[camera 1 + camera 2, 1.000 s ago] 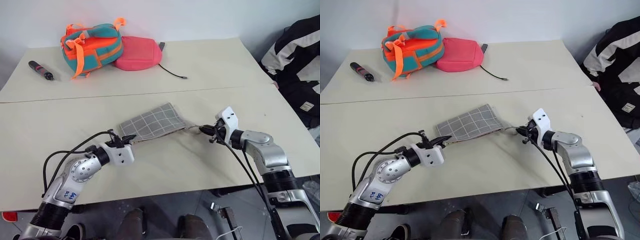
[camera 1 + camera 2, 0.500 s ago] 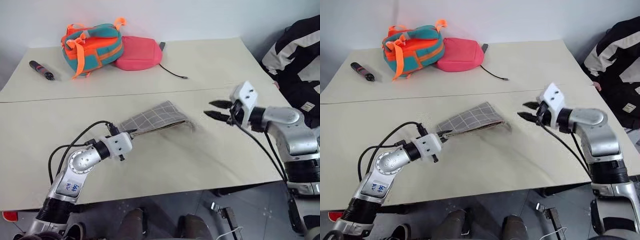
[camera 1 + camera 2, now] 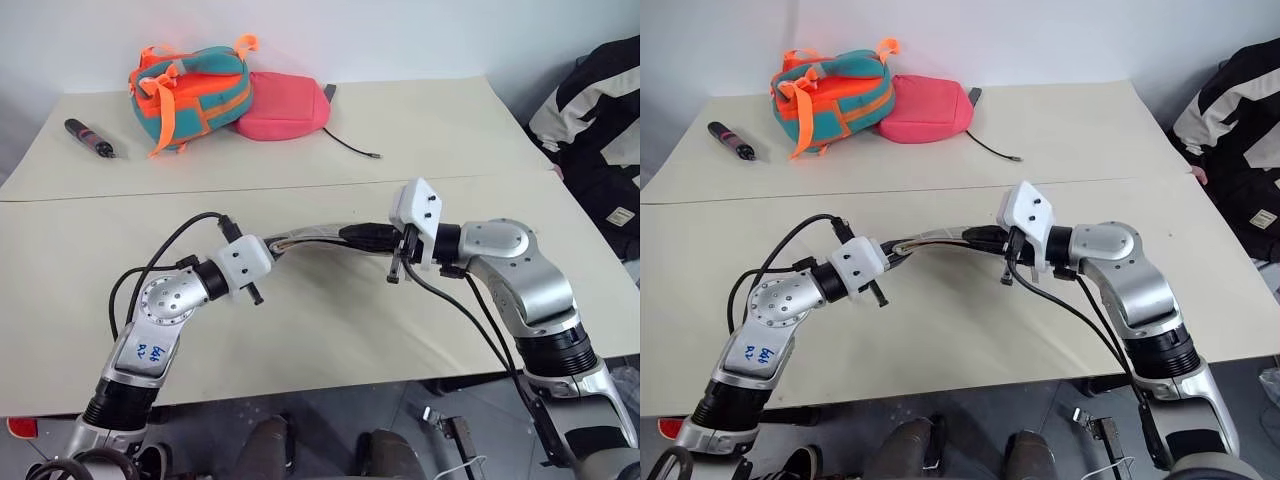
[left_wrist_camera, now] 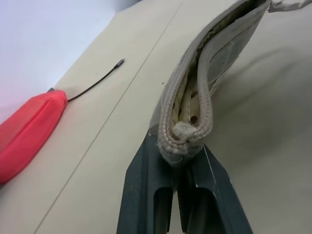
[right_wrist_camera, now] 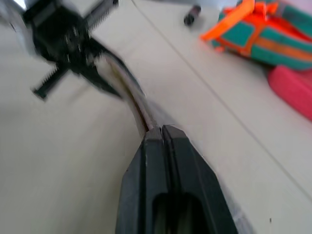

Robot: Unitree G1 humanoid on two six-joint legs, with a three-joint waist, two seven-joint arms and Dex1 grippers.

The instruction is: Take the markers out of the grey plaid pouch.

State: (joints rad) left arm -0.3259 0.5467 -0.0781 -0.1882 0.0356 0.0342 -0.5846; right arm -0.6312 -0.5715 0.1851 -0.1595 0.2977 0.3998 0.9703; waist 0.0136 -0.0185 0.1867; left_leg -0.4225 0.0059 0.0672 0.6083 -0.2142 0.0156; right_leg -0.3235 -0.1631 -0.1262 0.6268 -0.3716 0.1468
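The grey plaid pouch (image 3: 318,237) hangs stretched between the two grippers, lifted off the cream table (image 3: 300,330) and seen nearly edge-on from the head views. At its left end the left gripper (image 3: 272,243) has its fingers (image 4: 146,175) pinched together on the pouch's corner; the left wrist view looks straight along the zipper edge, where the mouth gapes a little and the tan dotted lining shows inside. No markers can be made out in that opening. At the other end the right gripper (image 3: 352,235) points leftward with its fingers (image 5: 168,146) pressed together on the pouch's edge, so the fabric bows slightly upward in a shallow arch between the two holds.

A second ago the pouch lay flat on the table with its grid face up, and the right gripper sat at its right corner. Half a second ago that gripper stood well off to the right with its fingers spread, apart from the pouch. It has since swung in leftward and upward and clamped on, while the left gripper has raised its end.

Well behind, at the far edge of the table, sit a dark pen-like tool (image 3: 86,139), a teal-and-orange bag (image 3: 188,92) and a pink pouch (image 3: 283,105).
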